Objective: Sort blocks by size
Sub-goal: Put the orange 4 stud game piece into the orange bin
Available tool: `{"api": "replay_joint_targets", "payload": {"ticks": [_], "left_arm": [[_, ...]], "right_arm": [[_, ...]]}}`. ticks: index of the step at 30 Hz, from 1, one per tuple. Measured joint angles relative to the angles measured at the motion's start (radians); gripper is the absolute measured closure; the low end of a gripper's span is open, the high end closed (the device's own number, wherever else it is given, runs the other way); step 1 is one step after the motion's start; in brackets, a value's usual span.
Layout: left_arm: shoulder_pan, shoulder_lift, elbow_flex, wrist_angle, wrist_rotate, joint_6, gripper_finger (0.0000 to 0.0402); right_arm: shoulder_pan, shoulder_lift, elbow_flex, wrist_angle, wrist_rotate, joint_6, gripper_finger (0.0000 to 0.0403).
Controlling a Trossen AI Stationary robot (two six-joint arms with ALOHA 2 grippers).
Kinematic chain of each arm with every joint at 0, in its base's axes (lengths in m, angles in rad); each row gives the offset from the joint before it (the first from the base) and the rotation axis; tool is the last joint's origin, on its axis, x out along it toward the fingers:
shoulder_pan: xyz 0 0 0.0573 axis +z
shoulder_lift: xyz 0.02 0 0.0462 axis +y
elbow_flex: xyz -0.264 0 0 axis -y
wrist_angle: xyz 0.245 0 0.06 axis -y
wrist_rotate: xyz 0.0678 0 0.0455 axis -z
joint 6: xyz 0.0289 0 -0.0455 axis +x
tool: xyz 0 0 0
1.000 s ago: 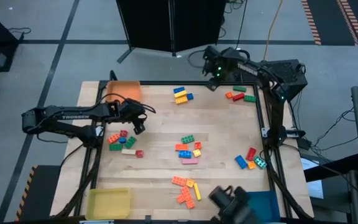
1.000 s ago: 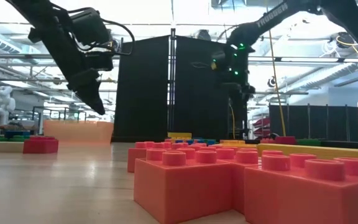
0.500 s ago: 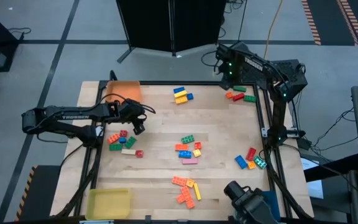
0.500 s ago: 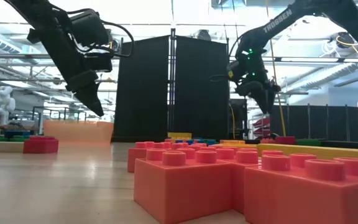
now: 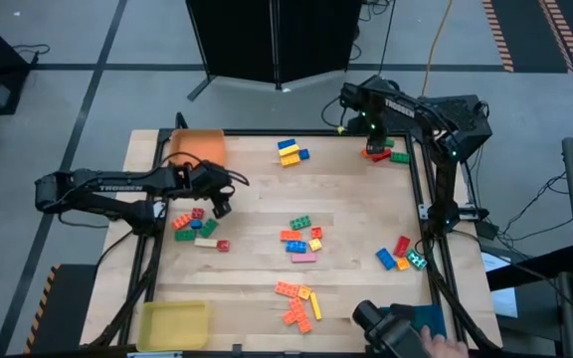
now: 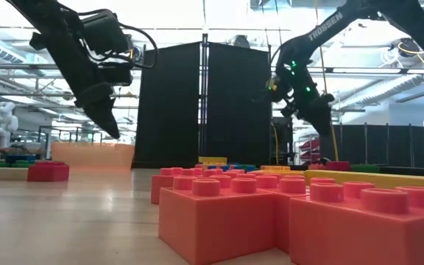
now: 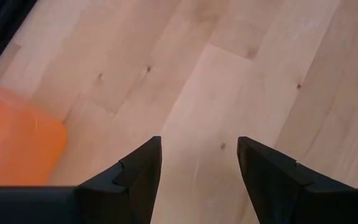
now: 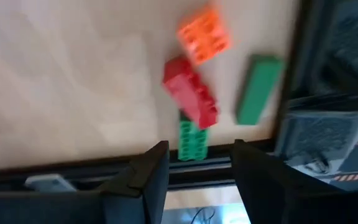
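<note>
Blocks lay in loose clusters across the wooden table (image 5: 257,189): a blue-yellow stack (image 5: 289,151) at the far middle, a mixed pile (image 5: 302,237) at centre, orange bricks (image 5: 296,303) at the near edge, a red-green group (image 5: 195,227) on the left, a blue-red group (image 5: 398,254) near right. At the far right corner sat an orange block (image 8: 204,35), a red block (image 8: 190,99), a short green block (image 8: 192,139) and a long green bar (image 8: 256,89), the red one touching the short green.

Judged: hard, light, stiff plastic, smooth sides that could slip or skate; best pinched across the two flat long sides, not over the studs.

Right gripper (image 8: 194,171) hovered over that corner group, fingers apart, empty. Left gripper (image 7: 199,171) hung above bare wood just beside the orange tray (image 7: 14,140), fingers apart, holding nothing. Yellow tray (image 5: 173,323) sat near left.
</note>
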Motion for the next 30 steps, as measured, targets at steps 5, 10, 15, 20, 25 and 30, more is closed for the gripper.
{"api": "replay_joint_targets", "payload": {"ticks": [5, 10, 15, 20, 25, 30], "left_arm": [[-0.019, 0.0, 0.0, 0.01, -0.015, 0.001, 0.0189], [-0.018, 0.0, 0.0, 0.03, -0.021, 0.007, 0.0189], [-0.018, 0.0, 0.0, 0.029, -0.023, 0.002, 0.0189], [-0.018, 0.0, 0.0, 0.03, -0.024, -0.001, 0.0189], [-0.017, 0.0, 0.0, 0.041, -0.042, 0.001, 0.0189], [-0.018, 0.0, 0.0, 0.072, -0.058, 0.009, 0.0189]], "right_arm": [[0.0, 0.0, -0.117, 0.034, 0.114, -0.016, 0.0236], [-0.001, 0.001, -0.153, 0.121, 0.151, -0.091, 0.0236], [0.0, 0.001, -0.153, 0.15, 0.102, -0.171, 0.0236], [0.017, 0.001, -0.153, 0.134, 0.043, -0.076, 0.0236], [0.044, 0.001, -0.153, 0.089, -0.018, 0.175, 0.0236], [0.076, 0.001, -0.153, 0.082, -0.042, 0.471, 0.0236]]}}
